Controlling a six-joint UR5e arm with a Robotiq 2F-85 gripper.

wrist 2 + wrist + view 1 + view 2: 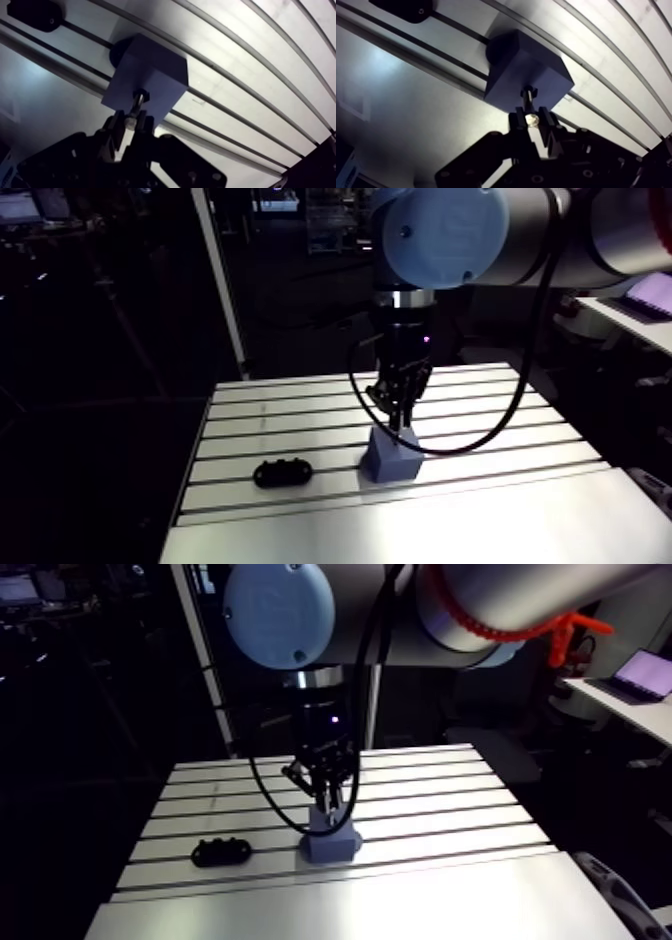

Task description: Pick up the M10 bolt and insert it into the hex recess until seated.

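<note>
A blue-grey block (528, 70) with a hex recess stands on the slotted table (300, 413). My gripper (532, 121) hangs right over it, shut on the M10 bolt (528, 102), which points down with its lower end at the dark recess (528, 91) in the block's top face. In the arm view the gripper (400, 420) touches down just above the block (391, 459). How deep the bolt sits in the recess is hidden.
A black oblong holder (283, 473) lies on the table beside the block, apart from it; in the wrist view the holder (406, 7) shows beyond the block. A white upright post (222, 283) stands at the table's far edge.
</note>
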